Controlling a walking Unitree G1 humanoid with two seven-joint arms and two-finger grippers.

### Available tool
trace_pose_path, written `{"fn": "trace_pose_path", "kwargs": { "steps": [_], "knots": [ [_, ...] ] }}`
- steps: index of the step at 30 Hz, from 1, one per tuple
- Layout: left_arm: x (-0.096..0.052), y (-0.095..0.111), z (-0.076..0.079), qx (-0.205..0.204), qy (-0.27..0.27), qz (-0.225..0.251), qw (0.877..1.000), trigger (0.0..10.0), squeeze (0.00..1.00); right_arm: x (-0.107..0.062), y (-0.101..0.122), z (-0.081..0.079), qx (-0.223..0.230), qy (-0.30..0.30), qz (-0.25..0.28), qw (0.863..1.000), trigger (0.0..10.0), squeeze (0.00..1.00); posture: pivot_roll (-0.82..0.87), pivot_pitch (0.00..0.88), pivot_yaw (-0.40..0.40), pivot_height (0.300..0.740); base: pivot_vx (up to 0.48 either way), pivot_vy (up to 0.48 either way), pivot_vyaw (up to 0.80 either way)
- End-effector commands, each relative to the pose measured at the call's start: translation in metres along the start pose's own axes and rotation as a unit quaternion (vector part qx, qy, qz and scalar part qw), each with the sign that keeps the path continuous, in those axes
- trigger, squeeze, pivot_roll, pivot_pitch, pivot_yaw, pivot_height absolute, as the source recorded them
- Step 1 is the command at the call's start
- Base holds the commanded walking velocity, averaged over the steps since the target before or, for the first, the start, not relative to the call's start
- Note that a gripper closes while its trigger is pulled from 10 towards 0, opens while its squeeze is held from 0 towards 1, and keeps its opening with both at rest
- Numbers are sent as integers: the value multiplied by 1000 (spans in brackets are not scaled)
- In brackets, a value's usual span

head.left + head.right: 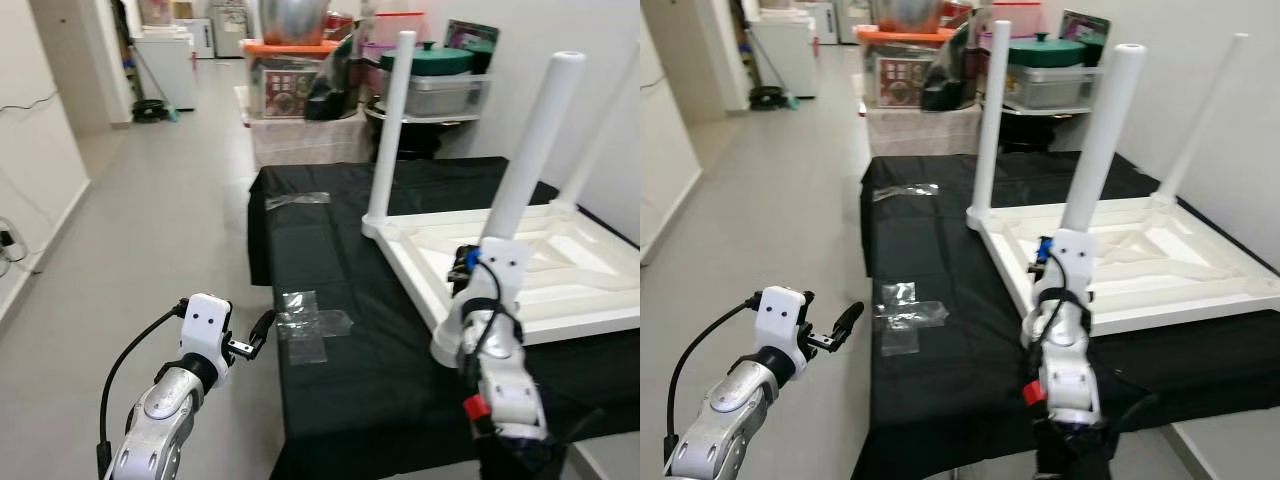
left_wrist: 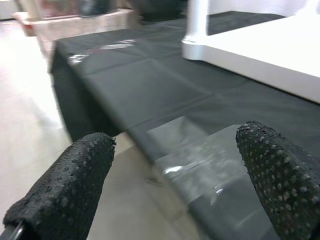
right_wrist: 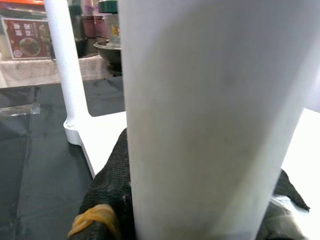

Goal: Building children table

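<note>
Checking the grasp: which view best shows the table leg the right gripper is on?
The left eye view: the near table leg shows full length, with the right gripper partway up it. The right eye view shows much the same. The right wrist view has only a close white stretch of the held leg; the left wrist view shows another leg's base.

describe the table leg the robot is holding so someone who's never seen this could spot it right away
A white table lies upside down on the black cloth, its legs pointing up. The held leg stands at the corner nearest the robot, leaning slightly, and is the one with the right gripper clamped around it partway up.
</note>
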State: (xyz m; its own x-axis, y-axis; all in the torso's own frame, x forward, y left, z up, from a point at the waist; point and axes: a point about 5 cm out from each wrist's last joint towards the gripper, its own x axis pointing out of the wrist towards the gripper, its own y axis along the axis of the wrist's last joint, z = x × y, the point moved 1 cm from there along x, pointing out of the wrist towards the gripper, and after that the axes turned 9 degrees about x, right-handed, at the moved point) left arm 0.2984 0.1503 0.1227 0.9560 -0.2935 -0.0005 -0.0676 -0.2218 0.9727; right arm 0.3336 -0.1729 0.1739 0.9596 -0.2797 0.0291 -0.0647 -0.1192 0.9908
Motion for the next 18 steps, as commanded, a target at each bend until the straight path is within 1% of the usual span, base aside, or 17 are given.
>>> {"fn": "trace_pose_path", "kwargs": {
  "steps": [1,2,4,6,7,9,10,11,12,13,14,16,17,18],
  "knots": [
    [-1,-4,3,3,-7,-11,1000,10000,0,-13,-32,-32,2,120,-80,990,10000,0,64,0,-40,740,0,0,0],
    [-1,-4,3,2,-6,-12,1000,10000,0,-13,-29,-35,13,141,-72,987,10000,1000,61,0,-42,740,0,0,0],
    [-1,-5,3,2,-6,-12,1000,10000,0,-13,-27,-35,18,146,-65,987,10000,1000,61,0,-43,740,0,0,0],
    [-1,-5,3,2,-6,-12,1000,10000,0,-13,-26,-34,22,138,-62,988,10000,1000,61,0,-43,740,0,0,0],
    [-2,-5,3,1,-5,-12,1000,10000,0,-6,-18,-34,27,180,-55,982,10000,0,62,0,-46,740,0,0,0],
    [-2,-5,3,-1,-4,-12,1000,10000,0,4,1,-29,26,267,-37,963,10000,0,59,0,-47,740,0,0,0],
    [-2,-5,3,-1,-4,-12,1000,10000,0,4,1,-29,26,267,-37,963,10000,0,59,0,-47,740,0,0,0],
    [-2,-5,4,-1,-4,-12,1000,10000,0,7,7,-22,-2,323,-39,946,10000,0,61,0,-50,740,0,0,0],
    [-2,-5,3,-1,-4,-12,1000,10000,0,7,10,-18,-23,353,-47,934,10000,0,62,0,-51,740,0,0,0],
    [-2,-5,3,0,-4,-12,1000,10000,0,6,14,-12,-62,397,-41,915,10000,0,60,0,-50,740,0,0,0],
    [-2,-5,3,0,-4,-12,1000,10000,0,4,16,-9,-89,426,-38,899,10000,0,60,0,-50,740,0,0,0],
    [-1,-5,3,1,-4,-11,1000,10000,0,15,24,-2,-107,421,-32,900,9961,0,59,0,-49,740,0,0,0],
    [-1,-5,3,1,-4,-11,1000,10000,0,19,26,-1,-105,419,-33,901,2588,0,63,0,-54,740,0,0,0],
    [-1,-5,3,1,-4,-10,1000,10000,0,20,27,-2,-108,424,-32,899,2588,0,65,0,-55,740,0,0,0]
  ]
}}
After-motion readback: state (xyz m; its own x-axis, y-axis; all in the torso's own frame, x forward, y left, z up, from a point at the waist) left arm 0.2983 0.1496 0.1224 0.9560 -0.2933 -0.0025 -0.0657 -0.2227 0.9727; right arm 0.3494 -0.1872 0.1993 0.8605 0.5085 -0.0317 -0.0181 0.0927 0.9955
